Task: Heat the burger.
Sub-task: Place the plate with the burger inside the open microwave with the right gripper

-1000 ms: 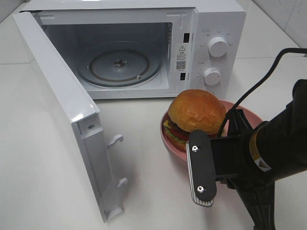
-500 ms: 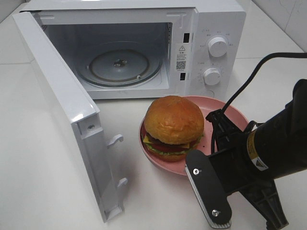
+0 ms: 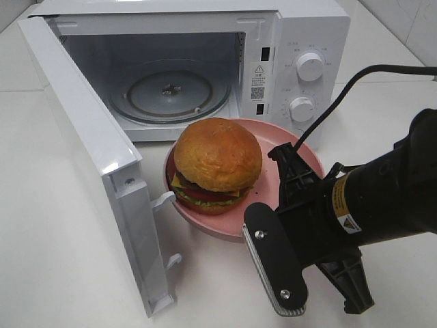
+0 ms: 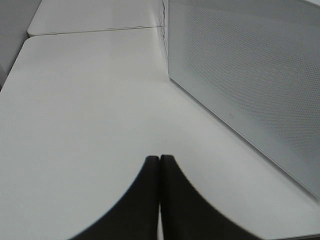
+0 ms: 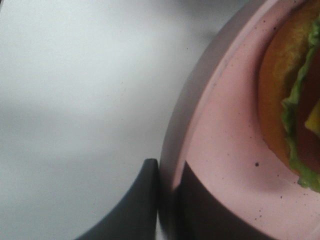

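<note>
Open white microwave (image 3: 300,41), pink plate (image 3: 212,222)

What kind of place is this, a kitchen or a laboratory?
Probably a kitchen corner, perhaps staged for robot tests. A white microwave stands open on a plain white counter, and a burger sits on a pink plate before it. Little else of the room shows.

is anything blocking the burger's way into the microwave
Nothing visible. The door is swung wide to the left, the glass turntable is bare, and the burger on its pink plate, gripped at the rim by the right end effector, is just in front of the opening.
</note>
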Tool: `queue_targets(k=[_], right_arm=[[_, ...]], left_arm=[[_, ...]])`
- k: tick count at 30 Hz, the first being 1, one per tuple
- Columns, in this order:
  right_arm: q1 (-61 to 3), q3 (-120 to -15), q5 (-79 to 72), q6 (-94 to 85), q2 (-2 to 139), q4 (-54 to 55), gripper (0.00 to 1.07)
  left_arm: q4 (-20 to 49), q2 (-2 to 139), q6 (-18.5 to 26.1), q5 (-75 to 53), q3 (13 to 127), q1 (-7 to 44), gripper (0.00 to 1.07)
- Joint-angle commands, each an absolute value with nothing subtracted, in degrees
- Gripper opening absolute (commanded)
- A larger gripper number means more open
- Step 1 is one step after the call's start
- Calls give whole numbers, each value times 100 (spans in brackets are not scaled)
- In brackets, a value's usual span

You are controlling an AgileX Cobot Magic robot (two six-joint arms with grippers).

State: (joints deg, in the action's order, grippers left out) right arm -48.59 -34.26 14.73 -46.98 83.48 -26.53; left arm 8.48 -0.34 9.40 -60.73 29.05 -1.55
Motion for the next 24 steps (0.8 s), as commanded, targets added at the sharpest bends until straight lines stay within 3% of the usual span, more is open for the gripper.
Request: queue_targets(k=[1, 6, 24], right_arm=[[-4790, -3655, 1008, -4790, 8434, -2710, 0], [-4515, -3770, 768, -4905, 8468, -2710, 0], [-4515, -4246, 596, -5500, 8990, -2561, 0]], left_arm=[[882, -138, 934, -5993, 2905, -160, 0], [882, -138, 934, -5993, 2905, -160, 0], [882, -138, 934, -5993, 2905, -160, 0]])
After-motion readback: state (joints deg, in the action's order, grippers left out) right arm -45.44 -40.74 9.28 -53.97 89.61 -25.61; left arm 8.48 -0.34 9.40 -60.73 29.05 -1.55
